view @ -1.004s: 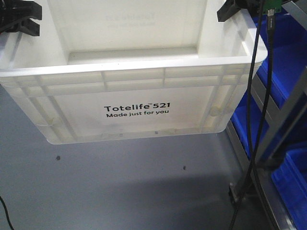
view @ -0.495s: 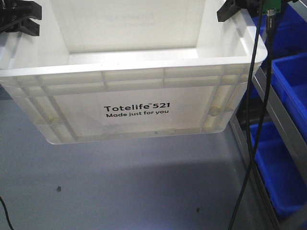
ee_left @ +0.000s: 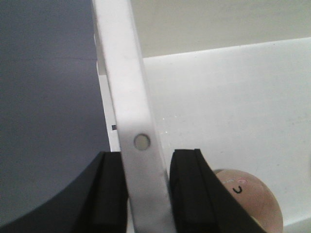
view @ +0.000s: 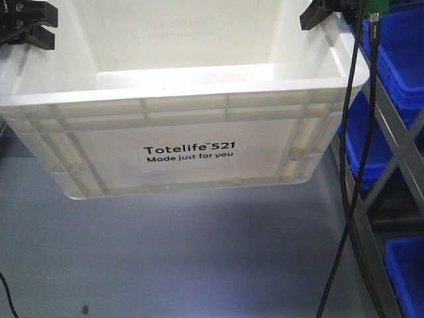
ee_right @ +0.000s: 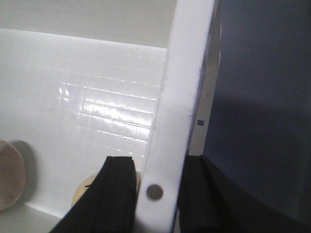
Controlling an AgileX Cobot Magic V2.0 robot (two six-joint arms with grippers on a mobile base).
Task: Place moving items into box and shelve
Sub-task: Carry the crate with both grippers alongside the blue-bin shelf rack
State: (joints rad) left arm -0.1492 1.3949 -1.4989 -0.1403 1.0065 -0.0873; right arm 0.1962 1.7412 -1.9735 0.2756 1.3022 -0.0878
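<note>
White plastic box [view: 185,109] hangs above the grey floor [view: 199,265], held by both side rims: left gripper [ee_left: 148,191] clamps the left rim, right gripper [ee_right: 156,191] the right. Inside on the bottom lie the mauve toy [ee_left: 250,196] and a pale yellow toy [ee_right: 81,195]. Blue bins [view: 397,59] stand on a rack [view: 391,136] just to its right.

Black "Totelife 521" over "Made just for you", printed on the front wall of my large white ribbed plastic crate [view: 189,126]
</note>
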